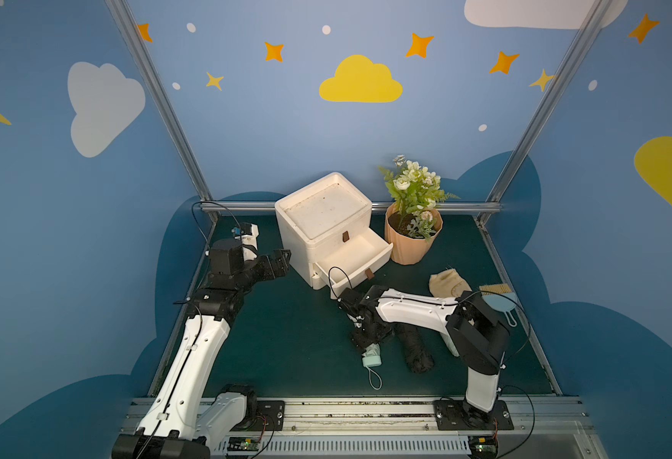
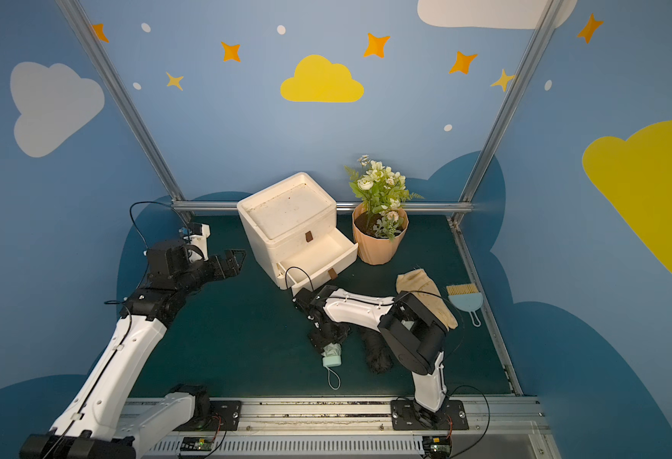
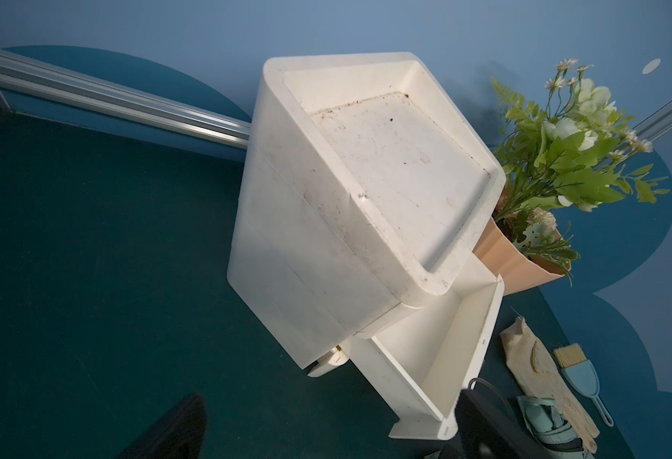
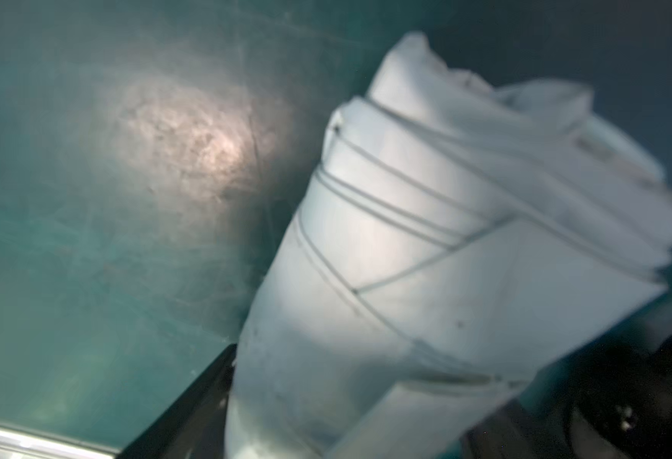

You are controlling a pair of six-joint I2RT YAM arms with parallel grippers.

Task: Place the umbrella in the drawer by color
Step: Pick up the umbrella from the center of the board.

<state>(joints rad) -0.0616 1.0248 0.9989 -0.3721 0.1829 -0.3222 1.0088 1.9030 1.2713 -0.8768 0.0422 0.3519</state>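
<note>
A pale mint folded umbrella point(image 1: 372, 359) point(image 2: 332, 357) lies on the green mat, its wrist loop trailing toward the front rail. My right gripper point(image 1: 368, 345) point(image 2: 328, 341) is down over it. In the right wrist view the umbrella point(image 4: 445, 278) fills the gap of the right gripper point(image 4: 398, 369), and a dark finger presses each side. A black folded umbrella point(image 1: 416, 349) point(image 2: 376, 353) lies just right of it. The white cabinet point(image 1: 322, 210) point(image 3: 366, 179) has its lower drawer point(image 1: 352, 254) point(image 2: 318, 258) point(image 3: 426, 357) pulled out and bare. My left gripper point(image 1: 282, 260) point(image 2: 237, 258) point(image 3: 326, 437) hovers open to the left of the cabinet.
A peach flower pot point(image 1: 412, 242) stands right of the cabinet. A beige cloth point(image 1: 447, 284) and a small blue brush point(image 1: 497, 296) lie at the right edge. Metal rails border the mat at the back and the front.
</note>
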